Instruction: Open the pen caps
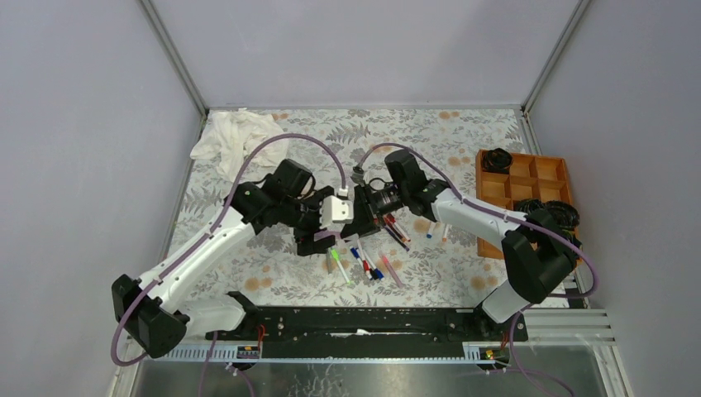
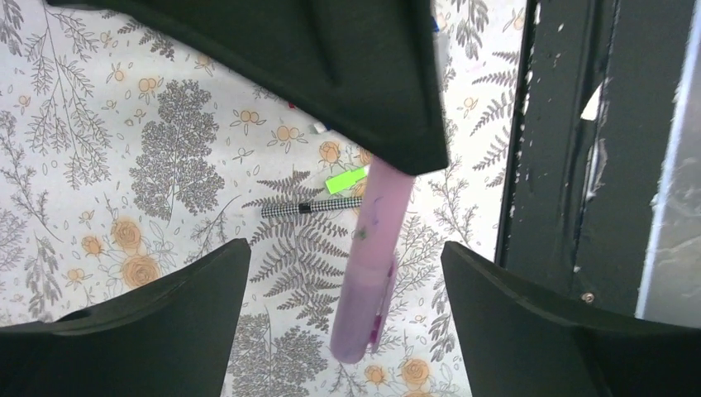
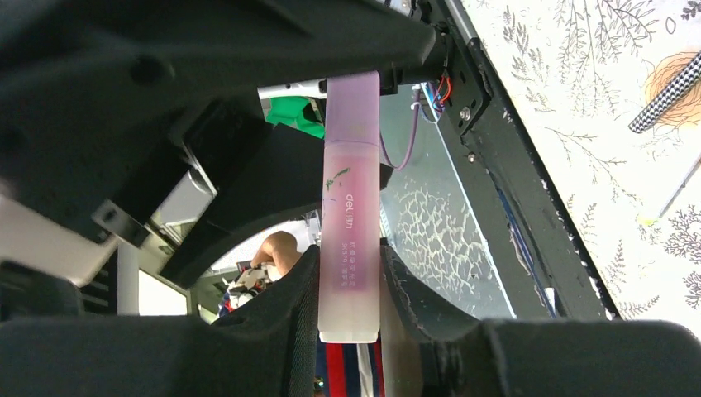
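My right gripper [image 1: 354,217] is shut on the barrel of a pink highlighter pen [image 3: 350,248] and holds it up above the table. Its pink cap [image 3: 354,107] points towards my left gripper [image 1: 321,238]. In the left wrist view the pen [image 2: 369,265] hangs between my left fingers [image 2: 165,318], which stand wide apart on either side and do not touch it. Several other pens [image 1: 364,263] lie loose on the table below both grippers. A green-ended one [image 2: 345,179] and a black-and-white checked one [image 2: 310,207] show under the left gripper.
A crumpled white cloth [image 1: 227,136] lies at the back left. A wooden compartment tray [image 1: 529,178] with black items stands at the right. Two more pens [image 1: 436,233] lie near the right arm. A black rail [image 1: 355,318] runs along the front edge.
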Tool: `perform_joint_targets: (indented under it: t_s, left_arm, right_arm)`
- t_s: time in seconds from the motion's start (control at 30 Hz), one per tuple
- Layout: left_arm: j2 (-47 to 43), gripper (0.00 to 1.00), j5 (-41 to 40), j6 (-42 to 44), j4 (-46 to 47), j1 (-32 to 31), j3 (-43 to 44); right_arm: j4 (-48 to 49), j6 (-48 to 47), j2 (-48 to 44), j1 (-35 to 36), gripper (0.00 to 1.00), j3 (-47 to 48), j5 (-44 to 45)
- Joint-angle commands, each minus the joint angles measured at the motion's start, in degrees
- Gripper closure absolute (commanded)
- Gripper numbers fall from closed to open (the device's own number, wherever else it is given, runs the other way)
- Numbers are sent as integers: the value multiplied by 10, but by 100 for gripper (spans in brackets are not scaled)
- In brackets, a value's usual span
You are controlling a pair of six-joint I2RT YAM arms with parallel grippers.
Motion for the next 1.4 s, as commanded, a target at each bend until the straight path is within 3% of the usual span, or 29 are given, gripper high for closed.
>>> perform_joint_targets:
  t_s: [0.0,0.2,0.4,0.57,0.63,0.83,0.87,0.9,1.0,1.1,1.27,1.37]
  left_arm:
    - [-4,5,112,1,-1,45,30]
    - [15,12,181,62,-67,89,48]
    - [44,21,209,136,-160,100,64]
    - [47,28,226,142,-167,105,73]
    - [45,39,232,129,-154,105,75]
    - [27,86,239,58,-74,105,62]
    - [23,95,236,51,-60,105,53]
    - [20,100,232,46,-52,105,46]
    - [20,100,224,48,-57,105,38]
    - [32,100,229,67,-88,105,46]
    - [71,100,244,104,-156,105,73]
    - [86,100,249,113,-179,105,84]
  right_arm:
    - [77,30,-38,-10,100,-29,-34]
    - [125,45,-45,-13,100,-59,-49]
    - [265,125,-61,-13,100,-102,-68]
    - [354,179,-57,-13,100,-132,-68]
    - [369,188,-53,-13,100,-136,-65]
    - [398,206,-42,-12,99,-137,-53]
    - [396,206,-41,-12,91,-136,-48]
    - [391,204,-41,-12,77,-134,-43]
    - [309,150,-40,-5,51,-107,-34]
    - [121,12,-30,13,41,-33,-18]
    - [-126,-176,4,32,40,73,9]
    - [-193,-242,10,32,44,95,27]
